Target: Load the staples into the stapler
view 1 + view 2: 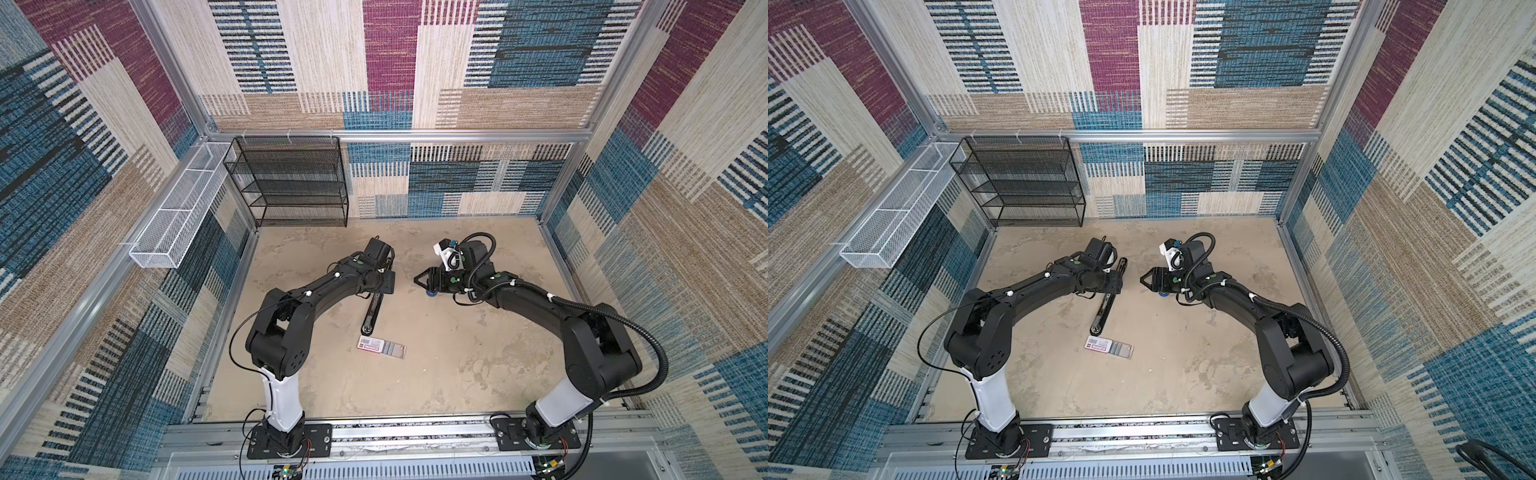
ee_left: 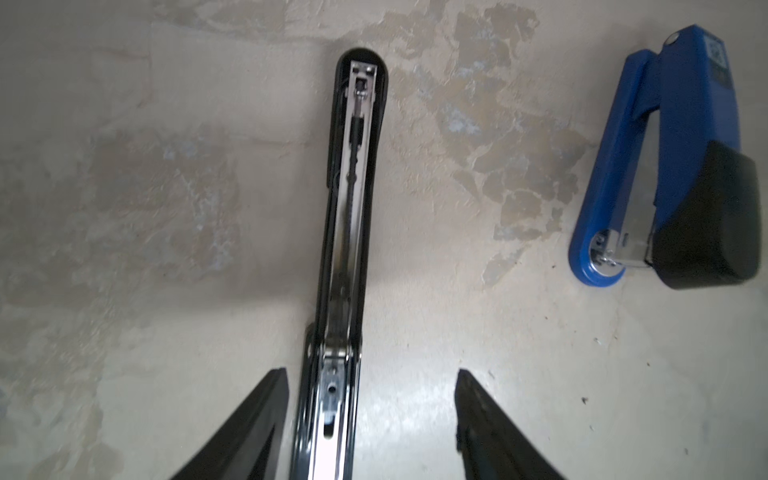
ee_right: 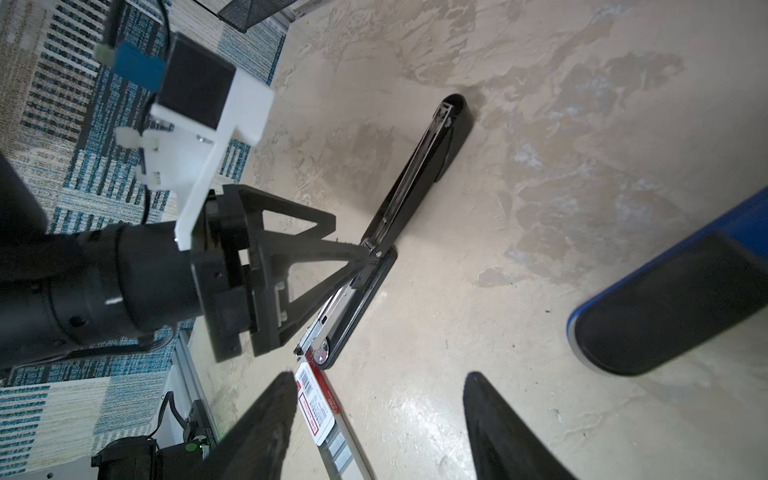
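The black stapler point(image 1: 371, 311) lies opened flat on the table, its metal magazine channel point(image 2: 353, 187) facing up. My left gripper point(image 2: 372, 415) hangs open just above its hinge. The hinge sits between the fingers, close to one finger point(image 2: 266, 415), and I see no contact. The right wrist view shows those fingertips over the hinge point(image 3: 376, 249). The staples point(image 1: 380, 347) lie near the stapler's front end: grey strips in a clear tray with a white-and-red barcoded card point(image 3: 316, 407). My right gripper point(image 1: 415, 280) is open, empty and raised to the right of the stapler.
A blue and black stapler point(image 2: 673, 158) lies closed on the table under my right wrist point(image 1: 430, 294). A black mesh shelf point(image 1: 291, 183) stands at the back left wall, with a white wire basket point(image 1: 178, 212) on the left wall.
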